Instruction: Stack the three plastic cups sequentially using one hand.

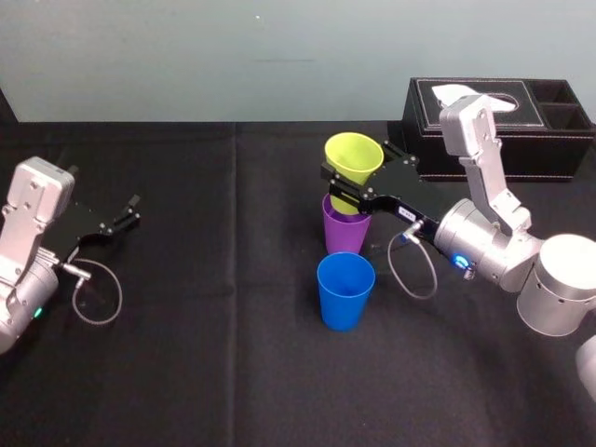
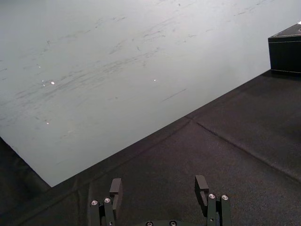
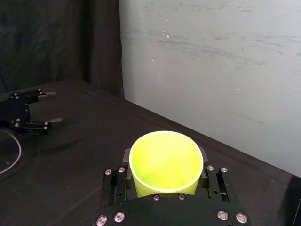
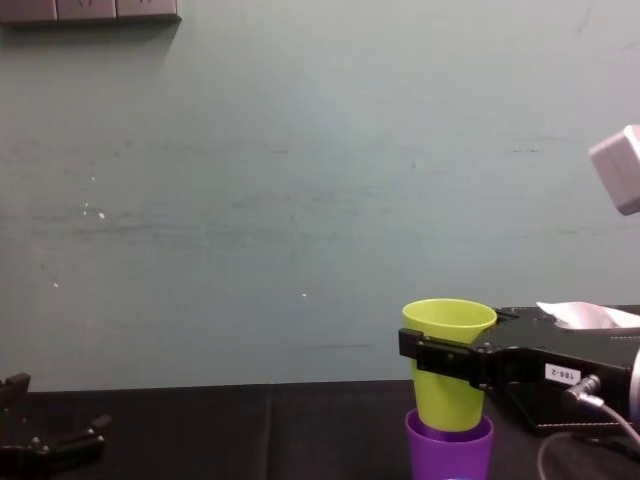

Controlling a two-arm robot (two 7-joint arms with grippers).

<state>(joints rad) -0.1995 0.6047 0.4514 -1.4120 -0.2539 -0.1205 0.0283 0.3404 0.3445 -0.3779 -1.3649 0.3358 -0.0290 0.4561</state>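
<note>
While the right gripper (image 1: 358, 182) clamps the yellow-green cup (image 1: 354, 156) by its sides, the head view shows that cup held over the purple cup (image 1: 345, 231), which stands upright near the middle of the black table (image 1: 214, 372). The blue cup (image 1: 345, 291) stands upright just in front of the purple one, on the near side. A black tissue box (image 1: 521, 130) sits at the far right. The left gripper (image 1: 130, 212) rests at the left, well apart from the cups, its fingers spread.

From the left wrist, the left gripper (image 2: 158, 188) hangs wide and empty over bare cloth, with a corner of the tissue box (image 2: 286, 52) in the distance.

From the right wrist, the yellow-green cup (image 3: 164, 162) sits mouth up between the right gripper's fingers (image 3: 126, 157), pressed on both sides.

From the chest, the yellow-green cup (image 4: 448, 385) is upright, and its base dips just inside the mouth of the purple cup (image 4: 450, 448).
</note>
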